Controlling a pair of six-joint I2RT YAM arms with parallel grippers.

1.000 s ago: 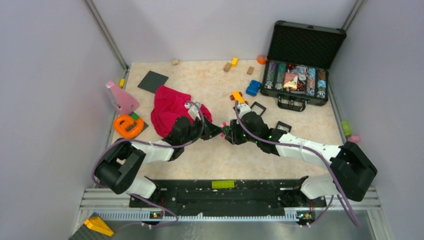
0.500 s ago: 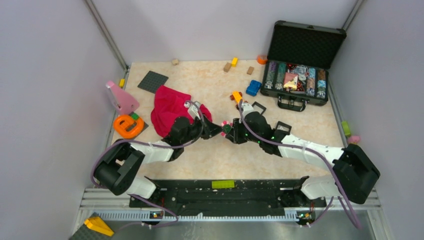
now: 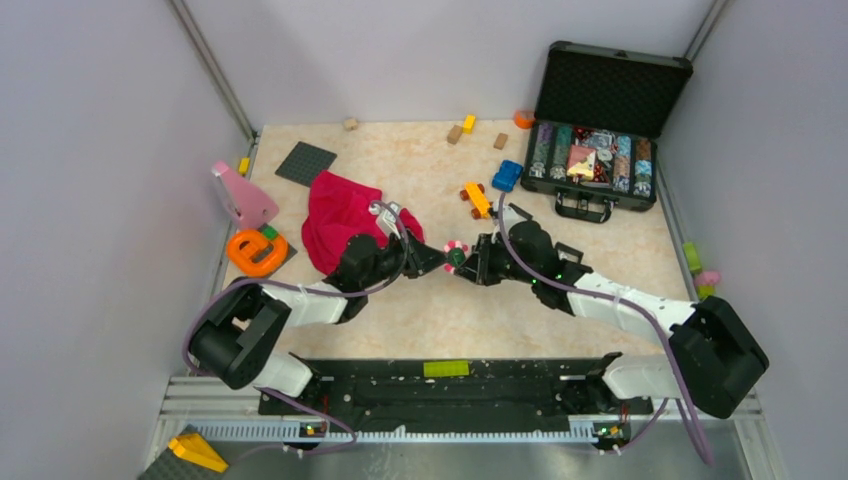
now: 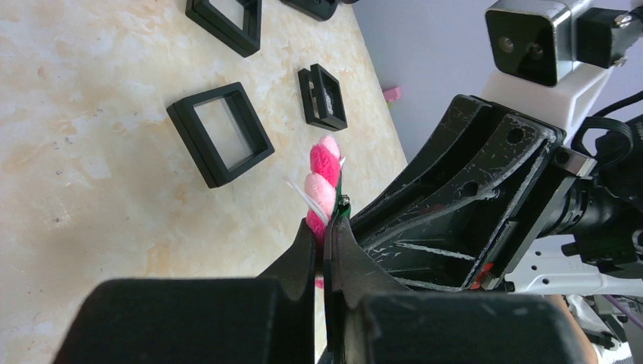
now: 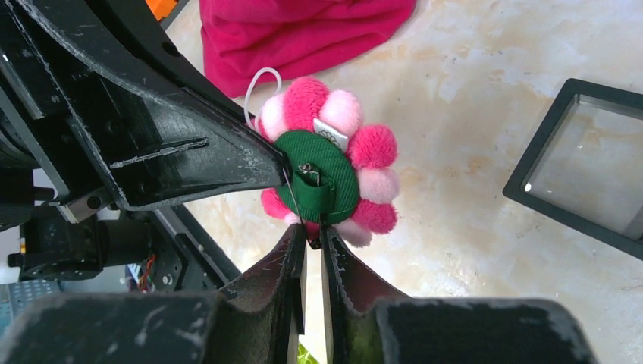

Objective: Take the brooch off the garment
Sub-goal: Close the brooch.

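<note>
Pinching the brooch [image 5: 326, 171] from both sides, I have my left gripper [image 4: 327, 227] clamped on its fluffy rim and my right gripper [image 5: 312, 236] nipped on its edge by the pin. It hangs above the table [image 3: 420, 310], right of the red garment [image 5: 303, 30], apparently free. Next, I judge, one side must release cleanly.

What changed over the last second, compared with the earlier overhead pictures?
The right tool drew back rightward, its fingers narrowing at the pink-and-white flower-shaped brooch, exposing the small orange toy car. Unchanged: the left tool stays shut on the brooch; the crumpled magenta fabric garment lies where it was.
</note>
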